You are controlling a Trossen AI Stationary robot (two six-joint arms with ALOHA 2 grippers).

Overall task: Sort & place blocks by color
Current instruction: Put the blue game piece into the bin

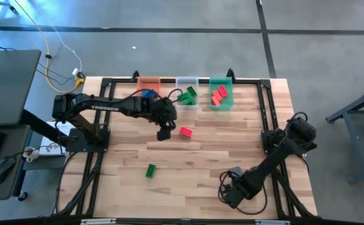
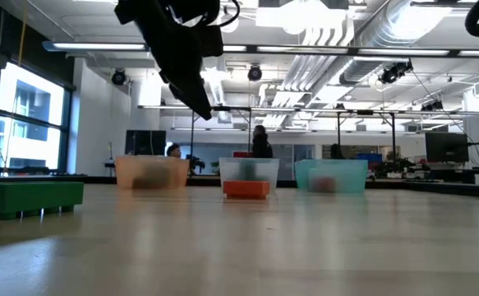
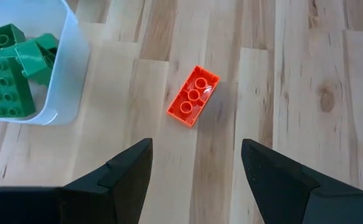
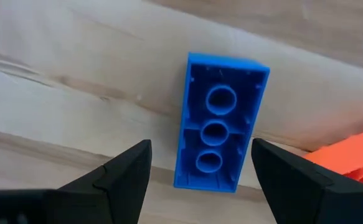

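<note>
High view showed bins [image 1: 220,103] mostly filled; both grippers [image 3: 195,163] gaped empty, red brick [image 1: 186,131] at 12, green [image 1: 150,170] loose.

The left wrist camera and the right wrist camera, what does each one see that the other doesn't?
Only the left wrist view shows the clear bin holding green blocks, with a red block lying underside up on the table. Only the right wrist view shows a blue block, also underside up, plus an orange-red piece at the edge. Both show wooden tabletop and that arm's own open end effector.
</note>
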